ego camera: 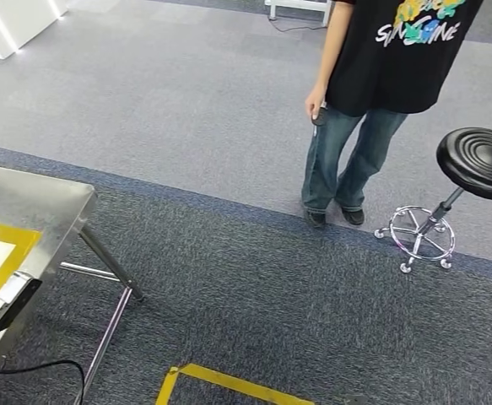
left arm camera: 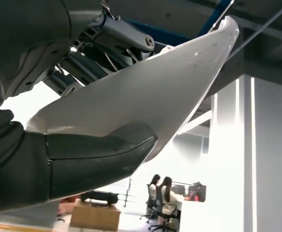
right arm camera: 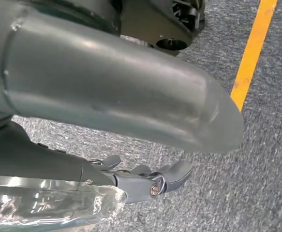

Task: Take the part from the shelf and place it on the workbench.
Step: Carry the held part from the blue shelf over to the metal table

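The white curved part (left arm camera: 161,82) is held by the left hand (left arm camera: 81,159), its thumb pressed beneath the panel and darker fingers closed over its upper face. The right hand (right arm camera: 142,179) is seen with fingers loosely extended above grey carpet (right arm camera: 271,159); whether anything is gripped cannot be told. In the head view, the steel workbench (ego camera: 45,211) is found at nine o'clock, a person (ego camera: 383,93) at one o'clock, a black stool (ego camera: 478,160) at three.

The part (left arm camera: 157,92) is a long, smooth white shell, curved and tapering to an upturned tip, held in the left hand (left arm camera: 59,159) with the thumb pressed under it. The workbench (ego camera: 36,207) (a steel table on slanted legs) carries yellow tape markings on top.
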### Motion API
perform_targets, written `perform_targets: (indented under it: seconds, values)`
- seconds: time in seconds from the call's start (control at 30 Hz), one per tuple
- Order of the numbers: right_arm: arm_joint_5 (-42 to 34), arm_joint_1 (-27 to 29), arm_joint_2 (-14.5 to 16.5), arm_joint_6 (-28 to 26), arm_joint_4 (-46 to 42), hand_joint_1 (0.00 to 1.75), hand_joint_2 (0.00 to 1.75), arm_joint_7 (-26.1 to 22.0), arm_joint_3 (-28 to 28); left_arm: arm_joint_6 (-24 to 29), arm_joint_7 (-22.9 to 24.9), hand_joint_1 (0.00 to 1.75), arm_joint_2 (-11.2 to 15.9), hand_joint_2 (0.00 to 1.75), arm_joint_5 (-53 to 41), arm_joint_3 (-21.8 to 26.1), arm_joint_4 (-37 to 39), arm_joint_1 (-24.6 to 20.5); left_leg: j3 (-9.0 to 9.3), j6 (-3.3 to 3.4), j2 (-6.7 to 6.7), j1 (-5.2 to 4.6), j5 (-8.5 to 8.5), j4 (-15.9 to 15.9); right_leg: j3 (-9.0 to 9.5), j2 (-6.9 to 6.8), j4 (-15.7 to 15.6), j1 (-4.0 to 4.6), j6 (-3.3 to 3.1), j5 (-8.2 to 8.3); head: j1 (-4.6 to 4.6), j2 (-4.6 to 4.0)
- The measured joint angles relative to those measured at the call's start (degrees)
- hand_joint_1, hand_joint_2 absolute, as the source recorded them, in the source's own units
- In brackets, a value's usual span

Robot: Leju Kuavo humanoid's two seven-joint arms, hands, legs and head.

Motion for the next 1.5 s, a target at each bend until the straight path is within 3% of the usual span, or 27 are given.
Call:
perform_targets:
  seconds: [0.07,0.17,0.23,0.3,0.37,0.43,0.5,0.57,0.63,0.7,0.73,0.77,0.8,0.83,0.9,0.97,1.03,1.07,1.13,1.2,1.23,1.27,1.3,1.37,1.4,1.47,1.5]
  values:
    - [0.02,-0.07,0.0,0.01,-0.05,0.0,0.0,0.0,-0.03,-0.01,0.03,1.75,-0.03,1.75,-0.03,0.01,-0.02,-0.04,0.04,0.76,-0.8,0.13,0.17,-0.17,-1.54,1.76,3.24,-0.24,0.53,-2.16,0.13,0.0]
    - [0.02,0.04,0.0,0.03,-0.08,0.0,0.0,0.04,-0.05,-0.03,0.05,1.75,-0.11,1.75,-0.08,-0.04,-0.02,-0.05,-0.07,1.32,-2.06,0.09,0.23,-0.18,-7.4,3.96,14.84,-0.37,0.67,-7.21,0.24,0.0]
    - [0.03,0.14,0.0,0.05,-0.09,0.0,0.0,0.08,-0.07,-0.05,0.08,1.75,-0.15,1.75,-0.08,-0.04,-0.02,-0.01,-0.03,1.35,-3.18,-0.01,0.24,-0.16,-9.03,4.2,17.19,-0.37,0.44,-6.72,0.24,0.0]
    - [0.05,0.14,0.0,0.06,-0.11,0.0,0.0,0.09,-0.08,-0.16,0.1,1.75,-0.17,1.75,-0.08,-0.05,-0.02,-0.03,0.14,1.33,-4.39,-0.04,0.24,-0.15,-6.33,4.88,10.79,-0.37,-0.04,-2.39,0.24,0.0]
    - [0.09,0.08,0.0,0.04,-0.15,0.0,0.0,0.13,-0.08,-0.37,0.15,1.75,-0.17,1.75,-0.1,-0.07,-0.02,-0.1,0.1,1.1,-5.49,-0.01,0.27,-0.07,-2.68,6.99,3.16,-0.44,-0.47,0.58,0.2,0.0]
    - [0.11,0.03,0.0,0.03,-0.19,0.0,0.0,0.22,-0.08,-0.51,0.19,1.75,-0.17,1.75,-0.13,-0.07,-0.02,-0.14,-0.29,0.45,-6.44,0.2,0.48,0.0,-1.26,8.17,0.5,-0.35,-0.59,0.85,0.17,0.0]
    - [0.15,0.03,0.02,0.02,-0.21,0.0,0.0,0.31,-0.11,-0.51,0.2,1.75,-0.14,1.75,-0.15,-0.04,-0.02,0.03,-0.6,-0.34,-7.24,0.44,0.69,-0.07,-1.08,7.39,0.18,-0.22,-0.82,1.09,0.19,0.0]
    - [0.22,-0.02,0.09,0.03,-0.26,0.0,0.0,0.34,-0.15,-0.43,0.2,1.75,-0.05,1.75,-0.15,0.04,-0.02,0.18,-1.24,-0.89,-5.83,0.44,-0.48,1.33,-0.87,6.32,-0.36,-0.35,-1.42,1.45,0.05,0.0]
    - [0.29,0.01,0.16,0.05,-0.3,0.0,0.0,0.33,-0.15,-0.38,0.2,1.75,0.03,1.75,-0.15,0.09,-0.02,0.1,-3.81,-1.35,-3.28,0.42,-4.04,7.24,-0.73,5.02,-0.71,-0.41,-1.87,1.59,-0.14,0.0]
    - [0.32,0.13,0.18,0.05,-0.3,0.0,0.0,0.36,-0.16,-0.42,0.22,1.75,0.07,1.75,-0.16,0.09,-0.01,0.05,-7.17,-1.8,-2.37,0.51,-7.22,14.61,-0.75,3.7,-0.71,-0.36,-2.01,1.5,-0.19,0.0]
    - [0.33,0.16,0.19,0.04,-0.3,0.0,0.0,0.37,-0.17,-0.45,0.24,1.75,0.07,1.75,-0.16,0.09,-0.01,0.07,-7.91,-1.95,-2.25,0.55,-7.42,16.28,-0.74,3.06,-0.7,-0.35,-2.03,1.44,-0.19,0.0]
    - [0.33,0.15,0.19,0.03,-0.3,0.0,0.0,0.37,-0.18,-0.48,0.25,1.75,0.07,1.75,-0.17,0.09,0.0,0.07,-7.6,-2.03,-2.13,0.58,-6.54,15.79,-0.69,2.48,-0.69,-0.35,-2.0,1.38,-0.19,0.0]
    - [0.34,0.11,0.22,0.03,-0.3,0.0,0.0,0.37,-0.19,-0.5,0.26,1.75,0.07,1.75,-0.17,0.1,0.0,0.07,-6.08,-2.02,-1.81,0.6,-4.71,12.99,-0.57,1.92,-0.69,-0.35,-1.91,1.29,-0.2,0.0]
    - [0.35,0.08,0.25,0.03,-0.3,0.0,0.0,0.37,-0.19,-0.5,0.26,1.75,0.07,1.75,-0.17,0.11,0.0,0.05,-3.84,-1.92,-1.03,0.58,-2.61,8.85,-0.4,1.42,-0.68,-0.33,-1.78,1.17,-0.2,0.0]
    - [0.37,0.02,0.3,0.04,-0.3,0.0,0.0,0.37,-0.2,-0.51,0.26,1.75,0.08,1.75,-0.17,0.13,0.0,-0.08,-0.01,-1.46,0.96,0.22,-0.31,1.63,-0.17,0.55,-0.55,-0.05,-1.31,0.86,-0.16,0.0]
    - [0.39,-0.03,0.3,0.04,-0.3,0.0,0.0,0.38,-0.2,-0.52,0.27,1.75,0.08,1.75,-0.16,0.16,0.01,-0.06,0.81,-0.81,1.51,-0.18,-0.4,-0.42,-0.11,-0.27,-0.46,0.19,-0.81,0.62,-0.12,0.0]
    - [0.44,-0.1,0.3,0.05,-0.3,0.0,0.0,0.39,-0.2,-0.49,0.28,1.75,0.08,1.75,-0.15,0.27,0.01,0.1,0.74,-0.06,0.5,-0.15,-0.22,-0.68,0.03,-0.78,-0.38,0.09,-0.21,0.29,-0.11,0.0]
    - [0.48,-0.14,0.31,0.06,-0.3,0.0,0.0,0.37,-0.2,-0.44,0.28,1.75,0.08,1.75,-0.15,0.34,0.01,0.1,0.81,0.3,0.03,-0.05,-0.11,-0.83,-0.21,-0.2,0.35,0.0,0.12,-0.37,-0.04,0.0]
    - [0.61,-0.2,0.31,0.07,-0.3,0.0,0.0,0.34,-0.2,-0.36,0.27,1.75,0.05,1.75,-0.15,0.44,0.01,0.01,0.93,0.9,-0.86,0.19,0.09,-1.05,-2.54,2.11,5.38,-0.21,0.62,-3.29,0.27,0.0]
    - [0.77,-0.13,0.3,0.07,-0.3,0.0,0.0,0.34,-0.2,-0.33,0.27,1.75,0.01,1.75,-0.15,0.48,0.03,-0.01,0.85,1.15,-1.83,0.18,0.11,-1.01,-6.73,3.72,13.73,-0.33,0.73,-6.77,0.48,0.0]
    - [0.83,-0.06,0.3,0.08,-0.29,0.0,0.0,0.35,-0.2,-0.32,0.27,1.75,0.0,1.75,-0.15,0.5,0.04,0.04,0.84,1.16,-2.39,0.16,0.12,-1.0,-8.43,4.01,16.69,-0.34,0.71,-7.45,0.48,0.0]
    - [0.89,0.0,0.3,0.09,-0.29,0.0,0.0,0.35,-0.2,-0.31,0.27,1.75,0.0,1.75,-0.15,0.52,0.05,0.08,0.86,1.16,-3.0,0.15,0.11,-0.98,-9.15,4.15,17.41,-0.35,0.63,-6.87,0.49,0.0]
    - [0.91,0.02,0.3,0.1,-0.29,0.0,0.0,0.35,-0.2,-0.3,0.27,1.75,0.0,1.75,-0.15,0.54,0.06,0.11,0.94,1.15,-3.63,0.14,0.11,-0.98,-8.75,4.28,15.8,-0.35,0.5,-5.18,0.49,0.0]
    - [0.91,0.0,0.29,0.11,-0.3,0.0,0.0,0.34,-0.2,-0.26,0.28,1.75,-0.01,1.75,-0.14,0.56,0.07,0.12,1.11,1.01,-4.85,0.14,0.04,-0.96,-5.27,5.72,7.47,-0.44,0.09,-0.51,0.49,0.0]
    - [0.91,-0.02,0.28,0.1,-0.3,0.0,0.0,0.31,-0.19,-0.22,0.28,1.75,0.0,1.75,-0.11,0.57,0.07,0.09,1.07,0.85,-5.42,0.1,-0.01,-0.89,-3.43,6.67,3.67,-0.55,-0.08,0.89,0.46,0.0]
    - [0.89,-0.05,0.28,0.1,-0.29,0.0,0.0,0.24,-0.19,-0.18,0.23,1.75,0.02,1.75,-0.04,0.62,0.07,0.05,0.76,0.22,-6.42,0.15,0.1,-0.84,-1.64,7.85,0.18,-0.59,-0.32,1.53,0.43,0.0]
    - [0.87,-0.08,0.28,0.09,-0.29,0.0,0.0,0.17,-0.2,-0.18,0.2,1.75,0.03,1.75,0.01,0.66,0.07,0.03,0.58,-0.18,-6.91,0.23,0.24,-0.87,-1.43,7.54,-0.08,-0.55,-0.41,1.49,0.43,0.0]
